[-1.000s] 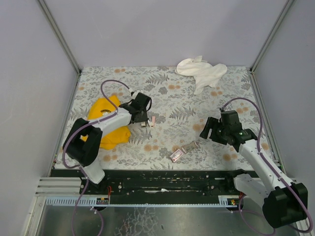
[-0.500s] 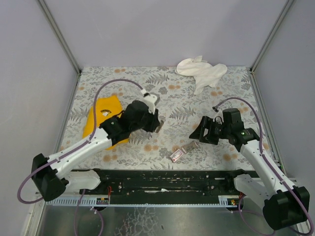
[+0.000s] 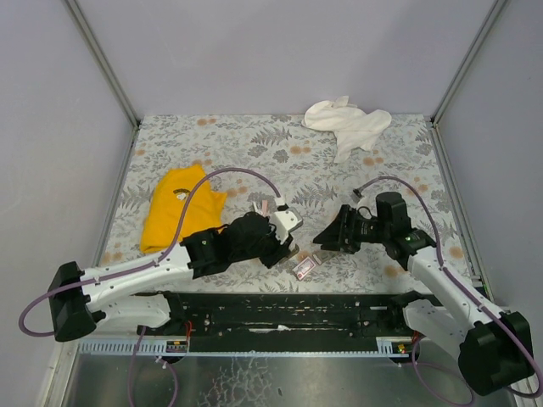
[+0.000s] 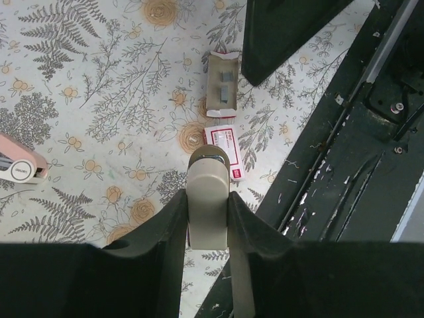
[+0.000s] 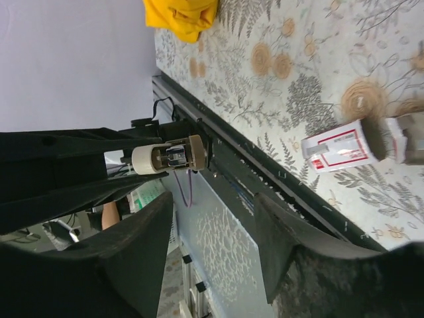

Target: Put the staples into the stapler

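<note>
Ok, left gripper (image 4: 208, 205) clamps beige stapler (image 4: 208, 177), right gripper (image 5: 213, 212) gapes empty; bring right to stapler in left gripper, grasp it.

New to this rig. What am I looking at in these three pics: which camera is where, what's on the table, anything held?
Two robot arms bolted at the near edge of the table, each ending in a two-finger gripper. The wide picture comes from a fixed camera above and behind them; the other two from wrist cameras, each showing its own fingers. On the floral table lie a yellow cloth, a white cloth, a pink stapler and a staples box in two parts: red-and-white sleeve and grey-brown tray. The left gripper is shut on a pale beige stapler. The right gripper is open and empty, near the box.
</note>
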Action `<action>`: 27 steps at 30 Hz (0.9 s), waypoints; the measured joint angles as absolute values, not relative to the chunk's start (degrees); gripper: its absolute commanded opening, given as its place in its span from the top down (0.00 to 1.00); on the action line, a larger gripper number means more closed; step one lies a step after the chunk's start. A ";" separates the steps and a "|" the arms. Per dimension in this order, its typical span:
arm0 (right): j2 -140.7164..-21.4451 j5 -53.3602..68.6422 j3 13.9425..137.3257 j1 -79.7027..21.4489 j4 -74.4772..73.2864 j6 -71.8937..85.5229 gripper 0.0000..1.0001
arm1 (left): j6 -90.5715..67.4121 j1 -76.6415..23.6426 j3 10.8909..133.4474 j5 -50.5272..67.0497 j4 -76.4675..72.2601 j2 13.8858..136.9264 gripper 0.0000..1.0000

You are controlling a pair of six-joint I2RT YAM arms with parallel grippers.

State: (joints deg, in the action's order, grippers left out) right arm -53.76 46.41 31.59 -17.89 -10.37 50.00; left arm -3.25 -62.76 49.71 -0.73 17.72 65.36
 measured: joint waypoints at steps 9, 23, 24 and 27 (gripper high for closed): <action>-57.43 45.95 28.32 -25.76 -0.23 57.14 0.51 | -2.39 -64.99 48.34 -2.13 15.31 63.66 1.00; -60.55 45.93 27.99 -28.18 6.96 60.45 0.62 | -1.78 -66.83 47.97 -3.97 14.90 63.68 1.00; -60.73 45.91 27.92 -28.29 7.09 60.49 0.62 | -1.74 -66.89 47.94 -4.05 14.90 63.68 1.00; -60.88 45.93 27.68 -28.56 7.27 60.51 0.64 | -1.63 -67.00 47.94 -4.43 14.90 63.68 1.00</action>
State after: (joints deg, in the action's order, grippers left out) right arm -60.88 45.93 27.68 -28.56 7.27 60.51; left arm -1.63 -67.00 47.94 -4.43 14.90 63.68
